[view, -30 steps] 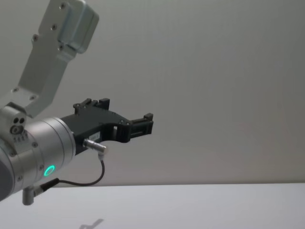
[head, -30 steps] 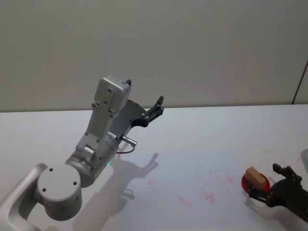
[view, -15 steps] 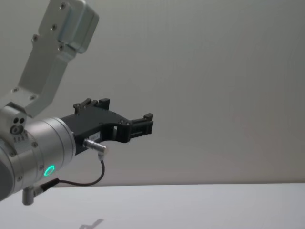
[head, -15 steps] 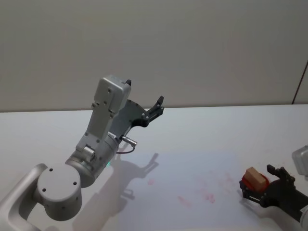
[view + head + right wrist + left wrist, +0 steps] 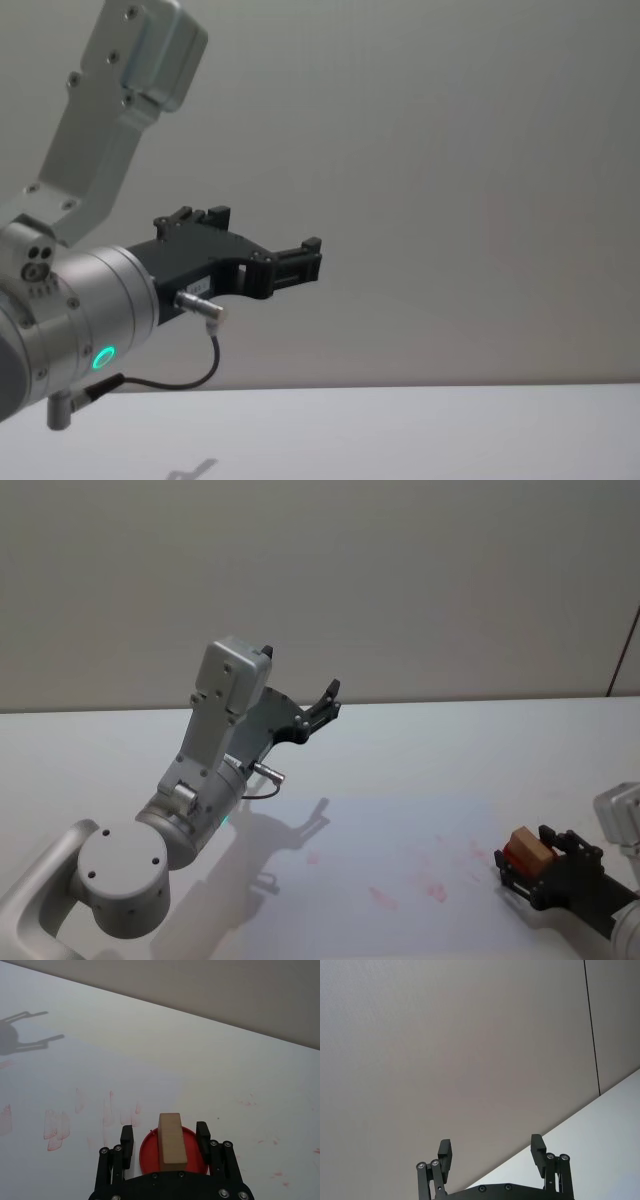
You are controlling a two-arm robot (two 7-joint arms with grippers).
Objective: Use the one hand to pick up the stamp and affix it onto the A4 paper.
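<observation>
Both spread | right gripper straddles stamp on red pad, not touching | left gripper raised midair

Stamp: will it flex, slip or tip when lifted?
Probably rigid: the stamp looks like a solid wooden block. Its flat sides suit the open right claw, so slipping seems unlikely. Resting on the red pad, it could tip if nudged.

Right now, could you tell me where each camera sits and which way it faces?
Head: high, looking down on the table; shows raised left gripper and right gripper.
Chest: low, facing the wall; left arm looms large.
Left wrist: behind the open left gripper, facing the wall.
Right wrist: behind the right gripper, open around the stamp.
Head and right wrist share the stamp and red marks.
</observation>
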